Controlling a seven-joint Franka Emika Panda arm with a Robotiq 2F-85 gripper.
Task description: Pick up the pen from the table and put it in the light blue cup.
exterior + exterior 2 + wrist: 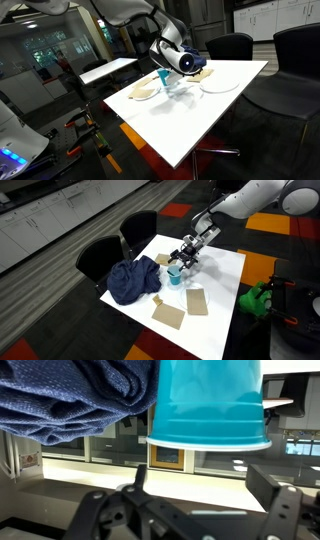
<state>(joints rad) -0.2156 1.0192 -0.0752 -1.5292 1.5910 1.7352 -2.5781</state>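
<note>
The light blue cup (pixel 175 277) stands on the white table (pixel 222 292) next to a blue cloth. It also shows in an exterior view (pixel 172 85), and in the wrist view (pixel 208 405), whose picture stands upside down. My gripper (pixel 186 258) hovers just above and beside the cup, as the exterior view (pixel 172 72) also shows. In the wrist view the gripper (pixel 200 482) has its fingers spread apart with nothing between them. A dark pen-like stick shows in the cup in an exterior view.
A crumpled blue cloth (pixel 133 281) lies by the cup and shows in the wrist view (pixel 75 395). Two tan flat pieces (pixel 197 301) (pixel 168 313) lie toward the table's front. Black chairs (pixel 98 258) stand at the table's side. A white plate-like thing (pixel 219 84) lies by the gripper.
</note>
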